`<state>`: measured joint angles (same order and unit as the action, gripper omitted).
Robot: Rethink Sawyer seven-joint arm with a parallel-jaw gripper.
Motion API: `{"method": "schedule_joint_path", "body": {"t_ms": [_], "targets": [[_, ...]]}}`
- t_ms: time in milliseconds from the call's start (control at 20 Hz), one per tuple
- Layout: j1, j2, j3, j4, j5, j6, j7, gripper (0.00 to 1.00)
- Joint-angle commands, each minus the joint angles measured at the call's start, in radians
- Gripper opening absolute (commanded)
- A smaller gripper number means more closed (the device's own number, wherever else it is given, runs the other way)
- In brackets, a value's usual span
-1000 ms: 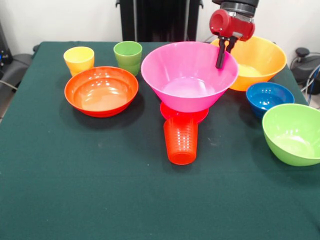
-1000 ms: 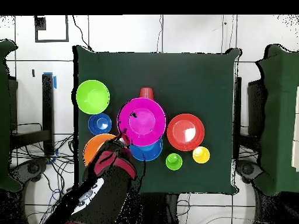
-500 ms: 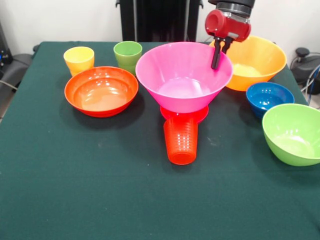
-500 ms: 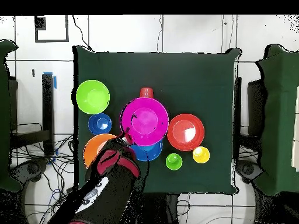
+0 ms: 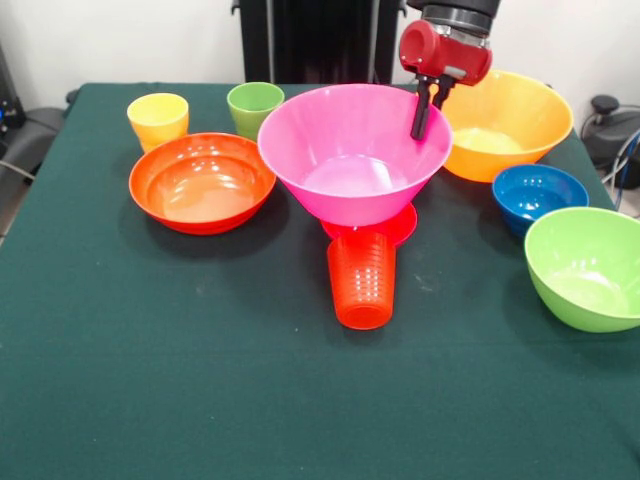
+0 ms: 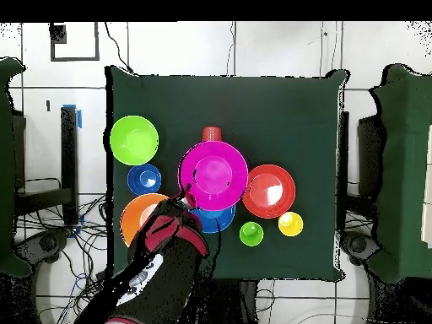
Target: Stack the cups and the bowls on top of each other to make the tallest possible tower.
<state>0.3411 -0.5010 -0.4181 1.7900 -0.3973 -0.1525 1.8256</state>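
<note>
My hand [image 5: 423, 118] is closed on the rim of the large pink bowl [image 5: 352, 155], gripping it at the side nearest my base, and the bowl hangs tilted from that grip. Its foot sits just above a small red bowl [image 5: 400, 226], which peeks out beneath it. Whether the two are touching I cannot tell. The ribbed orange-red cup [image 5: 362, 283] lies on its side on the desk [image 5: 180, 380], right in front of the red bowl and about in the desk's middle.

From overhead, my hand [image 6: 184, 199] meets the pink bowl [image 6: 214, 175] at its lower left rim, and a medium blue bowl [image 6: 213, 222] shows partly from under the pink one, toward the edge by my base.

The wide shallow red-orange bowl [image 5: 202, 181] rests on the desk just beside the pink bowl. Behind it, near the far edge in the front view, stand the yellow cup [image 5: 158, 120] and the light green cup [image 5: 254, 108], both upright and slightly apart.

On the other side of the pink bowl, the large yellow-orange bowl [image 5: 508, 124] sits near the desk's corner by my base. The small dark blue bowl [image 5: 538, 194] is beside it, and the lime green bowl [image 5: 588, 266] is at the desk's side edge.
</note>
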Motion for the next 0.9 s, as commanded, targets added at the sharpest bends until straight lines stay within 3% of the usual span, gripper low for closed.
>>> {"method": "schedule_joint_path", "body": {"t_ms": [50, 900], "targets": [[-0.001, 0.034, 0.092, -0.016, 0.045, -0.041, 0.152, 0.00], [0.011, 0.047, 0.086, 0.007, 0.077, -0.108, 0.157, 0.00]]}}
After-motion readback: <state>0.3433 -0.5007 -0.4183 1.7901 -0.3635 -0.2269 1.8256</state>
